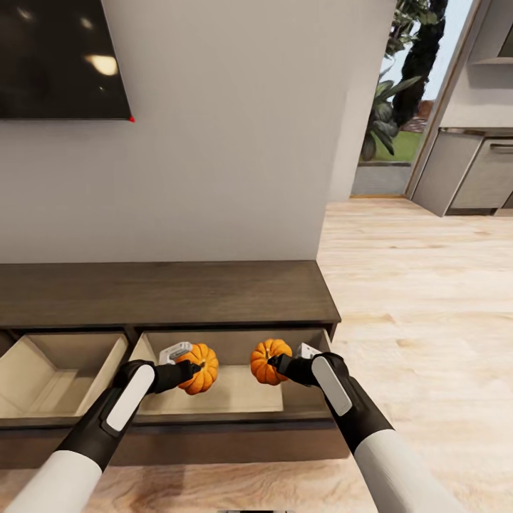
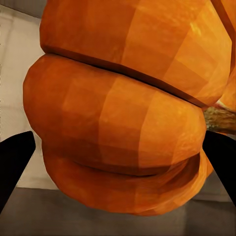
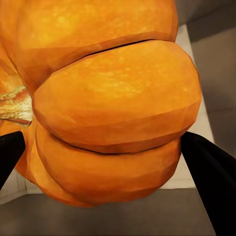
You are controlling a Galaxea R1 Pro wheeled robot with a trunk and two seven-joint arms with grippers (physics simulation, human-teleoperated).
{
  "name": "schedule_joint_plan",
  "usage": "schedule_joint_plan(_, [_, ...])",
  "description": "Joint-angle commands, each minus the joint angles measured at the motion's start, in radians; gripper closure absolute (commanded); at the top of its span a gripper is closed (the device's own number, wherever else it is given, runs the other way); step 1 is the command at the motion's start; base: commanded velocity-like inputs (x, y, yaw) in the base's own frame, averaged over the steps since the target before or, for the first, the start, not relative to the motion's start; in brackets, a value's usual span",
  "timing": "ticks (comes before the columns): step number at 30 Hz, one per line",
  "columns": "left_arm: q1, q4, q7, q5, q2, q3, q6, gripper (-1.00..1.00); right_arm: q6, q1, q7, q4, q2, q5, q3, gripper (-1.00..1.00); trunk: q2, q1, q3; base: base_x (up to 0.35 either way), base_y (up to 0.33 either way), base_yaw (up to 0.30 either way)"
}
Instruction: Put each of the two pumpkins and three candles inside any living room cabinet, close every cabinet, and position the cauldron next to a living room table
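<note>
Two orange ribbed pumpkins hang above the open right-hand drawer (image 1: 228, 402) of the long dark-brown cabinet (image 1: 164, 292). My left gripper (image 1: 191, 370) is shut on the left pumpkin (image 1: 201, 368). The right gripper (image 1: 276, 365) is shut on the right pumpkin (image 1: 265, 360). Up close, the left pumpkin (image 2: 123, 108) sits between black fingers (image 2: 14, 162), and the right pumpkin (image 3: 108, 108) between black fingers (image 3: 209, 177). The drawer's tan floor shows below both. Candles, cauldron and table are out of view.
A second drawer (image 1: 57, 374) stands open to the left, its tan interior bare. A dark TV screen (image 1: 57, 57) hangs on the wall above. Light wood floor (image 1: 420, 299) stretches to the right toward a doorway and grey kitchen units (image 1: 470, 171).
</note>
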Motion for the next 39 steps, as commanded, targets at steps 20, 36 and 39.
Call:
schedule_joint_plan(20, [-0.001, 0.004, 0.013, 0.009, 0.001, -0.005, 0.002, 1.0, 0.013, -0.047, -0.011, 0.085, 0.001, -0.012, 0.004, 1.0, -0.002, 0.003, -0.028, 0.041, 0.0, 0.0])
schedule_joint_plan(36, [-0.001, 0.002, 0.018, 0.009, 0.001, -0.005, 0.001, 1.0, 0.01, -0.077, -0.011, 0.163, 0.009, -0.01, 0.011, 1.0, -0.005, 0.008, -0.071, 0.0, 0.0, 0.0])
schedule_joint_plan(39, [-0.001, 0.002, 0.017, 0.009, 0.001, -0.005, 0.0, 1.0, 0.009, -0.077, -0.011, 0.166, 0.009, -0.01, 0.015, 1.0, -0.005, 0.009, -0.078, 0.0, 0.0, 0.0])
